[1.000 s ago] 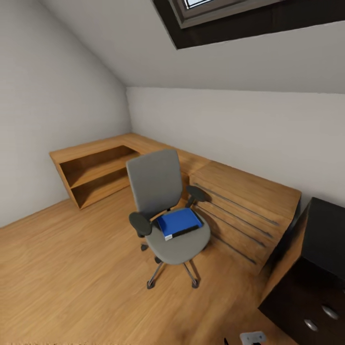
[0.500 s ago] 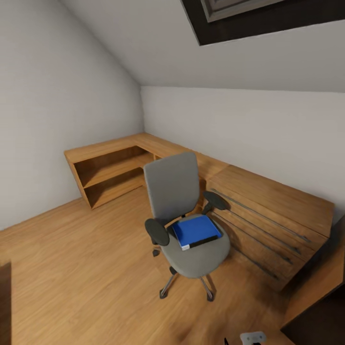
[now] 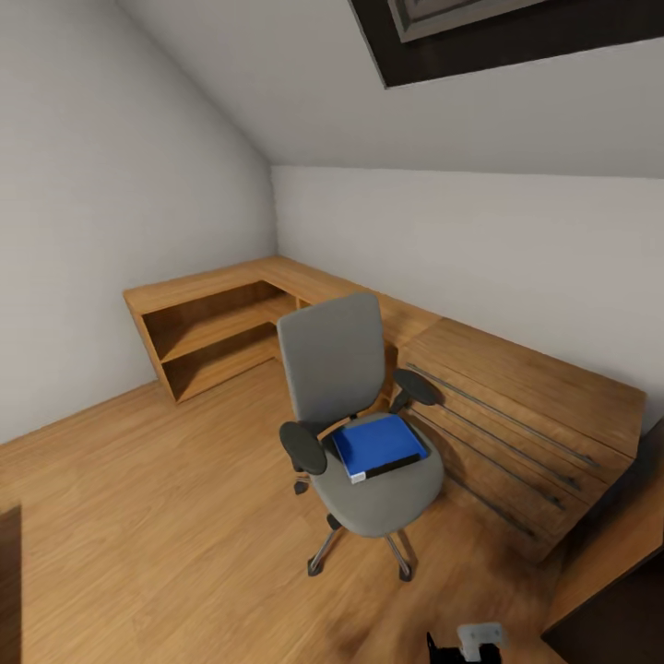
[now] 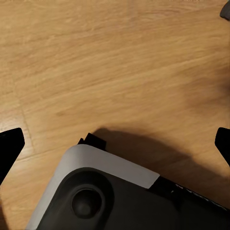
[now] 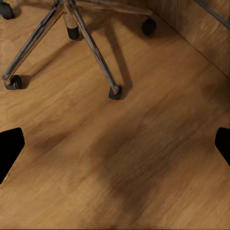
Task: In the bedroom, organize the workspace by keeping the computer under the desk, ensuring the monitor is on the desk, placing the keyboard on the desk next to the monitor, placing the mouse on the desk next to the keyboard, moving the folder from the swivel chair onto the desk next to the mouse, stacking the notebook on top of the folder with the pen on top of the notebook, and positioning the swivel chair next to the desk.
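Attic bedroom, light wood floor (image 3: 138, 516), sloped ceiling, dark-framed skylight (image 3: 498, 37) at top of head view. Swivel chair (image 3: 355, 415) stands mid-floor, grey back toward the low oak shelving (image 3: 207, 337) in the corner, black armrests either side. Blue folder (image 3: 378, 444) lies flat on the chair seat, white spine end toward the camera, slightly skewed. Oak drawer unit (image 3: 516, 415) just beside the chair on its right.

Right wrist view: chrome five-star base (image 5: 76, 28) with castors on the boards, drawer front at the far corner. Right gripper (image 5: 115, 146) spread wide, black fingertips (image 5: 9, 148) at opposite frame edges, nothing between.

Left wrist view: left gripper (image 4: 115, 146) likewise wide, empty, over bare floor; robot's grey-and-white base (image 4: 110, 196) below it.

Dark furniture corner (image 3: 618, 599) at lower right of head view, identity unclear
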Tool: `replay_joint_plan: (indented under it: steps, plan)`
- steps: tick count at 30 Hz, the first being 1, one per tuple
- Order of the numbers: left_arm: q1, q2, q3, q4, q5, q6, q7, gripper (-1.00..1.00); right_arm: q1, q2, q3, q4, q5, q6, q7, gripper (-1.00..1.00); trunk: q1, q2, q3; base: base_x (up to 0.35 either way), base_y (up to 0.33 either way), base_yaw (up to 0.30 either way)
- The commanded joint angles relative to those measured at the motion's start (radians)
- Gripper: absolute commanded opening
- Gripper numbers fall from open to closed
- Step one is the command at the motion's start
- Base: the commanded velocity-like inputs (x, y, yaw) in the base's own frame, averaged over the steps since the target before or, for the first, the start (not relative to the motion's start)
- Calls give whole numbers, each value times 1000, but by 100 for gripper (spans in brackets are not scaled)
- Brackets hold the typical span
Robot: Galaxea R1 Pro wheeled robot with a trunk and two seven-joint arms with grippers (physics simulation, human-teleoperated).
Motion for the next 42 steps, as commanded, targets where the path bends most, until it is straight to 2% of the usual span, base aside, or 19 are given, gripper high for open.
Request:
replay_joint_plan:
  steps: [1, 8, 11, 13, 16, 22, 29, 33, 42]
  plan:
    - [-1, 0, -7, 1, 10, -4, -4, 100, -2, -1, 6, -69, -12, 20, -16, 100, 0, -1, -1, 0, 0, 0]
    - [-1, 1, -7, 1, 10, -5, -4, 100, -34, -1, 5, -176, -17, 155, -93, 100, 0, -1, -1, 0, 0, 0]
    - [-1, 1, -7, 1, 10, -5, -4, 100, -95, 1, 4, -203, -18, 232, -106, 100, 0, -1, -1, 0, 0, 0]
    - [-1, 1, -7, 1, 11, -5, -4, 100, -128, 2, 4, -210, -18, 258, -108, 100, 0, -1, -1, 0, 0, 0]
    - [-1, 1, -7, 1, 11, -5, -5, 100, -158, 5, 4, -214, -19, 272, -110, 100, 0, -1, -1, 0, 0, 0]
    - [-1, 0, -7, 1, 11, -10, -4, 100, -234, 51, 4, -217, -19, 286, -111, 100, 0, -1, -1, 0, 0, 0]
    - [-1, -1, -6, 1, 13, -62, -4, 100, -276, 80, 4, -218, -19, 300, -112, 100, 0, -1, -1, 0, 0, 0]
    - [-1, 0, -6, 1, 14, -72, -4, 100, -283, 85, 5, -220, -19, 329, -112, 100, 0, -1, -1, 55, 0, 0]
    - [-1, 0, -5, 1, 15, -75, -4, 100, -286, 87, 5, -219, -20, 326, -113, 100, 0, -1, -1, 277, 0, 0]
